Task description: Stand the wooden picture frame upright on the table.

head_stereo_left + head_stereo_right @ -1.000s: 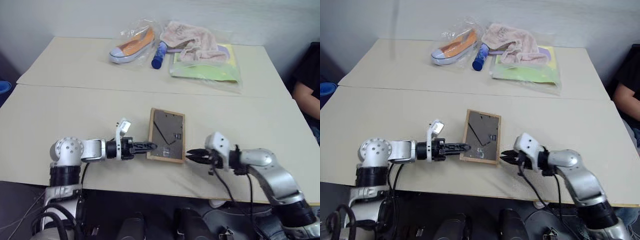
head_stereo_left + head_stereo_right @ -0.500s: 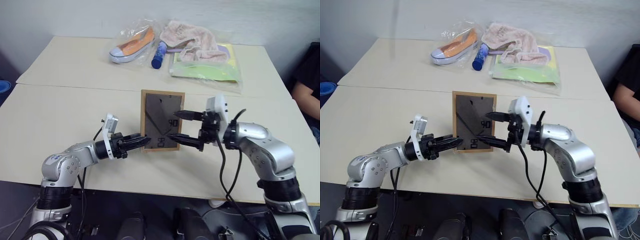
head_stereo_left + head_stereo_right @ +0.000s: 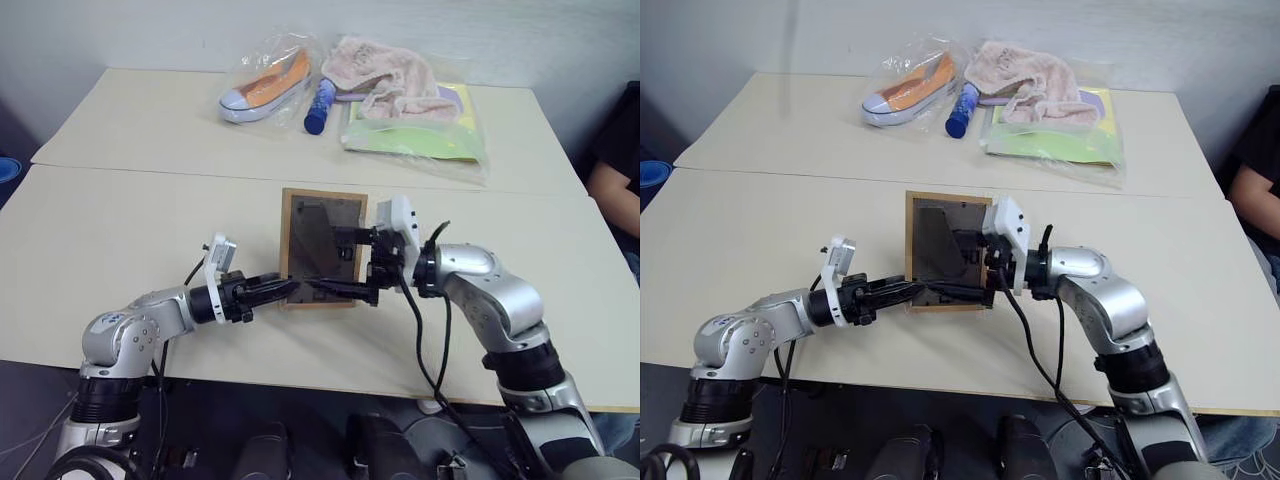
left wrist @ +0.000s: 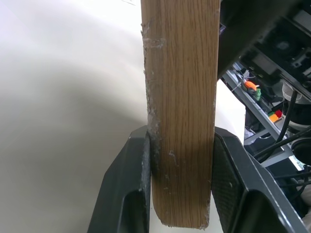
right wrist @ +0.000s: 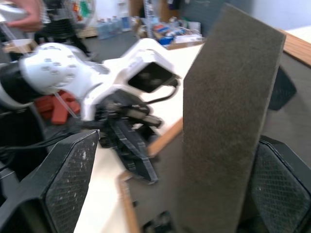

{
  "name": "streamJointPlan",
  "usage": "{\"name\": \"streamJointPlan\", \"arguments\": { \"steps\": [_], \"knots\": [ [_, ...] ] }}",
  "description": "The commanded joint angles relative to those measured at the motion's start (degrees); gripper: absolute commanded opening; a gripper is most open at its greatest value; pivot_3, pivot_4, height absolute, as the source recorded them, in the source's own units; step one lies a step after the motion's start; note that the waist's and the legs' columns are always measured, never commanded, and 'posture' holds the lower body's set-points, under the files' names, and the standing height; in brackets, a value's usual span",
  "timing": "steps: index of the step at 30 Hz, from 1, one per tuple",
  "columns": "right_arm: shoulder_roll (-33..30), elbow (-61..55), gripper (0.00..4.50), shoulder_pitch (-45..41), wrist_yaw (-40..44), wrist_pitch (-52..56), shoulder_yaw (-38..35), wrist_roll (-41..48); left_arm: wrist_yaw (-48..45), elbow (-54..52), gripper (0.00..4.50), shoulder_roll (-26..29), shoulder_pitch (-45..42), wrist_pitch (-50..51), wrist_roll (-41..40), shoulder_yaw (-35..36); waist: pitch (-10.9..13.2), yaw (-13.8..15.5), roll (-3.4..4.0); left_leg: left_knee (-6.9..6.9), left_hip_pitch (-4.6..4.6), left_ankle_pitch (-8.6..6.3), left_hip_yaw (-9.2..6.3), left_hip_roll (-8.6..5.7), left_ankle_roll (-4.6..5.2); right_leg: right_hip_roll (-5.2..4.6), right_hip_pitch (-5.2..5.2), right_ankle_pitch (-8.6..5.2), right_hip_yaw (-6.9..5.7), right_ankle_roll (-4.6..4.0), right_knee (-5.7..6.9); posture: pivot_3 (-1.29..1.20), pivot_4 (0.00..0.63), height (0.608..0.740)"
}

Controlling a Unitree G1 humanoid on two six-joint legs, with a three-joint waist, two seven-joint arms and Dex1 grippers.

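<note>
The wooden picture frame (image 3: 322, 248) is held up off the table (image 3: 120, 230) with its dark grey back toward me. My left gripper (image 3: 285, 290) is shut on the frame's lower left edge; in the left wrist view the light-wood edge (image 4: 180, 97) sits clamped between the two black fingers (image 4: 126, 194). From the right, my right gripper (image 3: 345, 262) reaches across the back with its jaws wide open. In the right wrist view the grey fold-out stand (image 5: 228, 121) juts out between the spread fingers (image 5: 68, 189), which do not clamp it.
At the far side of the table lie a bagged shoe (image 3: 265, 85), a blue bottle (image 3: 320, 105), a pink towel (image 3: 385, 85) and a green packet (image 3: 410, 135). A seated person (image 3: 615, 170) is at the right edge. A seam (image 3: 150, 172) crosses the tabletop.
The frame has gone from lying flat to being held up by my left gripper. My right gripper opened wide, rose and moved left onto the frame's back, around the stand.
</note>
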Motion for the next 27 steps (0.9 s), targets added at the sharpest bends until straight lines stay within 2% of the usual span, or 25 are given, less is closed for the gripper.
{"name": "streamJointPlan", "arguments": {
  "steps": [1, 4, 7, 12, 14, 17, 21, 27],
  "knots": [
    [-3.9, -3.8, 4.46, 3.3, 4.5, -4.0, -2.6, 0.7, -1.7, -0.7, 1.25, -0.6, -2.0, -0.7, -3.1, 2.7, 0.0, 0.0, 0.0, 0.0, 0.0, 0.0, 0.0, 0.0, 0.0, 0.0, 0.01, 0.0, 0.0, 0.0, -0.01, 0.0, 0.15, 0.74],
    [-4.8, -3.4, 4.46, 4.3, 4.9, -6.5, -2.6, -0.3, -1.1, -0.5, 1.25, -0.9, -2.8, 2.0, -6.1, 4.5, 0.0, -0.3, 0.0, 0.0, 0.01, 0.0, 0.01, 0.0, 0.01, 0.01, 0.01, 0.0, 0.01, 0.0, 0.01, 0.0, 0.15, 0.74],
    [-4.9, -2.4, 4.46, 4.4, 4.5, -10.6, -3.8, -1.7, 0.1, 0.8, 1.25, 0.6, -4.4, 8.9, -9.5, 5.8, 0.0, -0.5, 0.0, -0.01, 0.05, 0.03, 0.02, 0.04, -0.05, 0.05, -0.02, 0.0, 0.03, 0.0, 0.03, 0.0, 0.15, 0.74],
    [-5.1, 3.0, 4.46, 4.4, 4.3, -29.4, -10.8, -6.9, 4.9, 8.4, 1.25, 3.8, -9.6, 31.3, -16.3, 8.4, 0.0, -0.3, 0.0, -0.01, 0.08, 0.03, 0.03, 0.0, -0.04, 0.04, 0.01, 0.0, 0.04, 0.0, 0.09, 0.0, 0.15, 0.74],
    [-6.5, 6.1, 4.46, 4.8, 5.9, -37.2, -12.5, -9.5, 5.9, 11.2, 1.25, 5.1, -11.3, 36.7, -18.0, 8.6, 0.0, -0.2, -0.01, -0.01, 0.06, 0.02, 0.03, -0.02, -0.02, 0.04, 0.01, 0.0, 0.03, 0.0, 0.08, 0.0, 0.15, 0.74],
    [-9.3, 14.5, 4.46, 4.8, 10.2, -57.3, -10.8, -17.5, 6.6, 15.8, 1.25, 9.6, -12.9, 37.9, -22.9, 4.6, 0.0, -0.2, -0.04, -0.02, 0.06, 0.02, 0.03, -0.03, -0.01, 0.04, 0.01, 0.0, 0.04, 0.01, 0.05, 0.0, 0.15, 0.74],
    [-8.5, 26.2, 4.46, 1.3, 4.8, -80.5, -8.1, -29.7, 9.0, 22.3, 1.25, 13.4, -16.2, 37.9, -30.3, -0.2, 0.0, -0.5, -0.04, 0.0, 0.12, 0.03, 0.06, -0.02, -0.04, 0.02, 0.02, 0.0, 0.08, 0.01, 0.07, 0.0, 0.15, 0.74],
    [-3.5, 35.1, 4.46, -2.2, -9.1, -92.7, -7.2, -42.0, 15.3, 30.1, 1.25, 15.4, -20.6, 37.9, -43.3, -5.7, 0.0, -1.7, -0.04, 0.04, 0.12, 0.12, 0.02, 0.01, -0.16, 0.04, -0.01, 0.0, 0.04, 0.0, 0.2, 0.0, 0.15, 0.74]
  ]
}}
